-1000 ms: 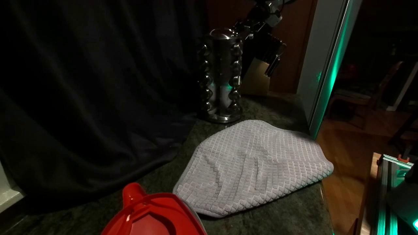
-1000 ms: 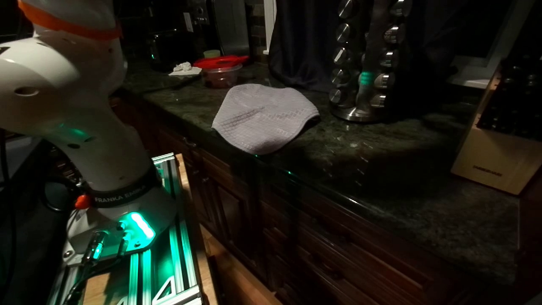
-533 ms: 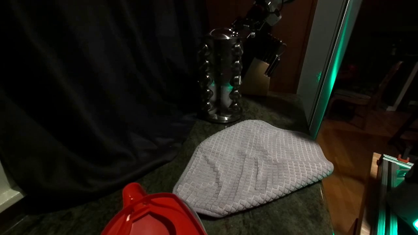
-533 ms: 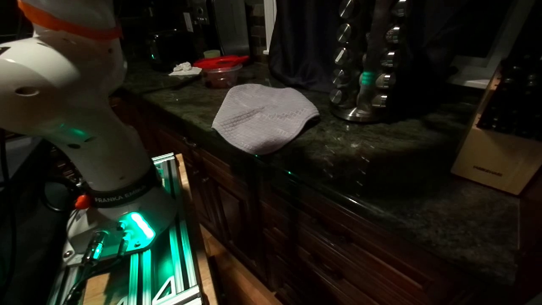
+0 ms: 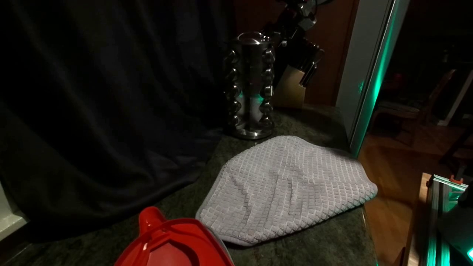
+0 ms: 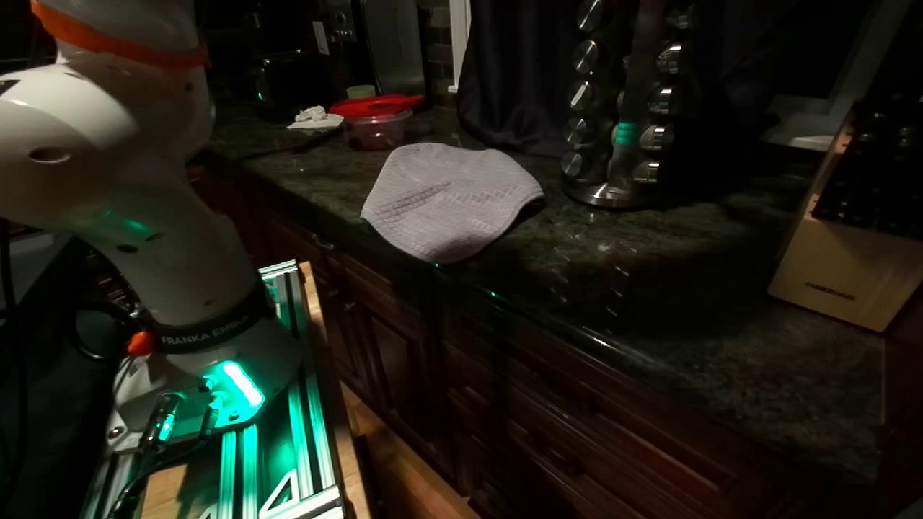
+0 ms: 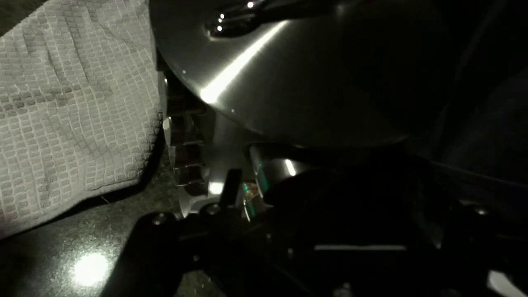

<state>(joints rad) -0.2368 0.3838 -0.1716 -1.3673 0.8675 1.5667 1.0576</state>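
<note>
A shiny metal spice rack holding several round-lidded jars stands on the dark counter, in both exterior views (image 5: 251, 85) (image 6: 624, 108). Its round top (image 7: 297, 82) with a dark handle fills the upper part of the wrist view. My gripper (image 7: 336, 192) is dark, with its fingers spread apart, just below the rack top in that view. A jar lid (image 7: 282, 167) lies between the fingers' sides; contact is too dark to tell. In an exterior view the gripper (image 5: 277, 35) is beside the rack's upper end, partly lost in shadow. It appears to hold nothing.
A light grey waffle cloth (image 5: 288, 188) (image 6: 451, 202) lies rumpled near the counter's edge. A knife block (image 5: 290, 88) (image 6: 844, 267) stands beyond the rack. A red-lidded clear container (image 6: 375, 122) and crumpled paper (image 6: 314, 117) stand farther along. A dark curtain (image 5: 111, 111) hangs behind.
In an exterior view my gripper has shifted slightly and sits a little lower beside the rack top. The rack, cloth, container and knife block have not moved.
</note>
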